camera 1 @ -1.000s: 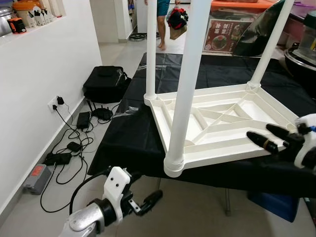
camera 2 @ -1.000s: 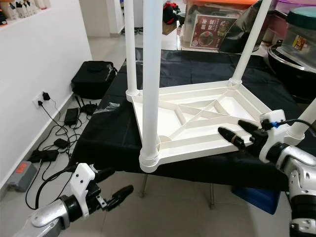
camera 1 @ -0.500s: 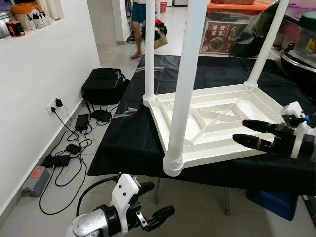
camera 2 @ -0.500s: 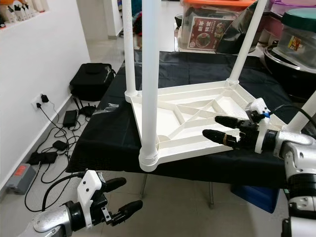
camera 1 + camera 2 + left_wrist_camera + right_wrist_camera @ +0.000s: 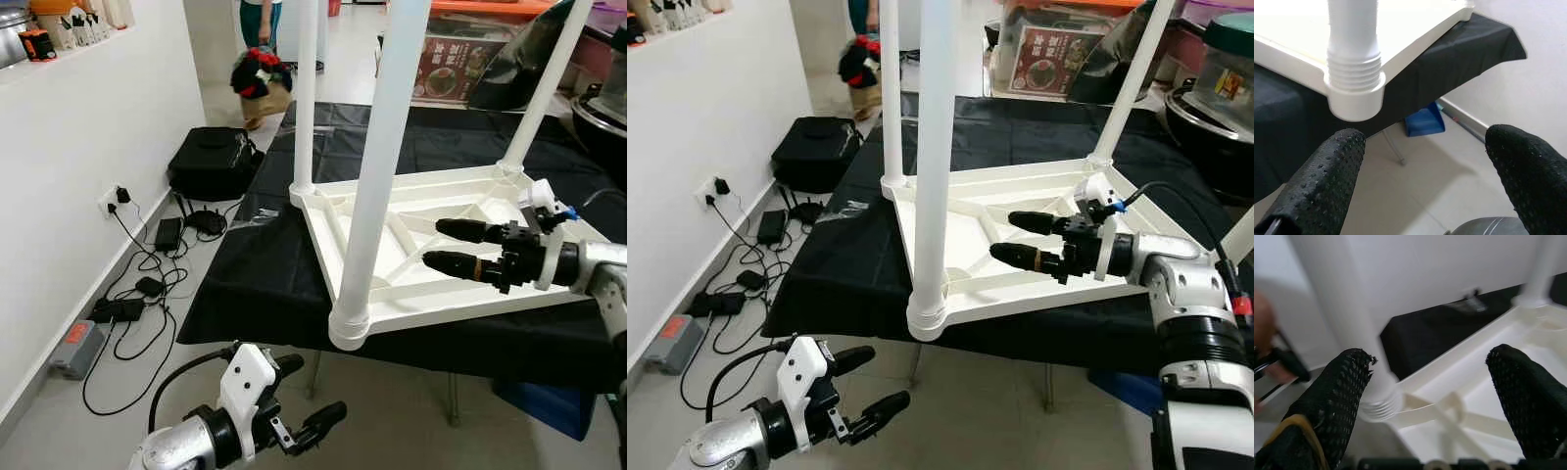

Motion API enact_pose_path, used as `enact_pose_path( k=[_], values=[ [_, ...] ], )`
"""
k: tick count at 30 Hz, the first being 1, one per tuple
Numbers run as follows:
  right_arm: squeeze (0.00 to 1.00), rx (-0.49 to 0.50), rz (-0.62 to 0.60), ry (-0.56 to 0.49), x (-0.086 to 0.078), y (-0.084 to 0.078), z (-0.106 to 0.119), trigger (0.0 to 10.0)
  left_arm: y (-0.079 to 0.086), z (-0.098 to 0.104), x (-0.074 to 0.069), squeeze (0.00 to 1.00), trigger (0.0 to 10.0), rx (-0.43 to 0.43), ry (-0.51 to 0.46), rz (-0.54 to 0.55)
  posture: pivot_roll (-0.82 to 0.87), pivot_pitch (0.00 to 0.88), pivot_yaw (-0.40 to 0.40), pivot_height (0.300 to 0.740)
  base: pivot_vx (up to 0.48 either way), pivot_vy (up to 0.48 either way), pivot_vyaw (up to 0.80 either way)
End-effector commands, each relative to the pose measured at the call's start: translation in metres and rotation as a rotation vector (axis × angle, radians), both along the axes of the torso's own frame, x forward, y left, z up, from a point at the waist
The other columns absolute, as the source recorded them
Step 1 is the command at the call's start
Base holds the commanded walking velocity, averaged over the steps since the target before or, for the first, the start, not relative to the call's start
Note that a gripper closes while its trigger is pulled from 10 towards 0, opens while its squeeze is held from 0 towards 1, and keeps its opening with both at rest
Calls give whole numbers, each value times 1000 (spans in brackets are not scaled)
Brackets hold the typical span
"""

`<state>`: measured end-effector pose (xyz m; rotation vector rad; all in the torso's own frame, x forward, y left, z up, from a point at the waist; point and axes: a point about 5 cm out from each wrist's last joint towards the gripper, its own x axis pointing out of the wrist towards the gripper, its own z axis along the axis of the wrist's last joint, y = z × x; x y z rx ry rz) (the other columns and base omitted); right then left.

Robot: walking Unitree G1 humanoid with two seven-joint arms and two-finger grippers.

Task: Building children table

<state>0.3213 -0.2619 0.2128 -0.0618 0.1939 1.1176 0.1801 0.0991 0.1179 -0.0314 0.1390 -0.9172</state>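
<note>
A black-draped desk [image 5: 265, 284] carries the white table [image 5: 431, 250] upside down at its near corner, legs pointing up; the nearest leg [image 5: 377, 176] stands in its corner socket. The right gripper [image 5: 1004, 238] hovers over the table's ribbed underside, fingers apart, holding nothing. The left gripper [image 5: 312, 399] hangs in front of the desk edge, fingers apart. A black bag [image 5: 211, 162] and cables [image 5: 137, 294] lie on the floor.

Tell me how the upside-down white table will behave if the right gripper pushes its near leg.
The white table looks like hollow ribbed plastic, so probably light. Its near leg stands tall, so a high push would likely tip it. On the black cloth it may slide toward the edge.
</note>
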Motion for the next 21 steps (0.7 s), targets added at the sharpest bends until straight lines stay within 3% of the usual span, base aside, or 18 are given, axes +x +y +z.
enact_pose_path(
  k=[1,3,11,15,17,21],
  values=[
    [0,-2,28,0,0,3,0,10000,1,-1,-1,0,10000,16,10,-4,164,49,-39,740,0,0,0],
    [0,-11,101,22,-3,9,-2,10000,2,0,-5,0,10000,18,9,-5,166,57,-40,740,0,0,0],
    [0,-15,177,32,-2,25,-6,10000,4,1,-6,0,10000,25,3,16,167,62,-40,740,0,0,0],
    [0,-8,210,23,0,37,-5,10000,13,1,-3,0,10000,55,-28,106,172,66,-42,740,0,0,0],
    [0,-1,234,14,3,47,-4,10000,22,-1,0,0,10000,88,-50,201,174,69,-46,740,0,0,0],
    [0,10,248,7,4,54,-3,10000,25,-2,1,0,10000,103,-51,235,176,71,-47,740,0,0,0]
  ],
)
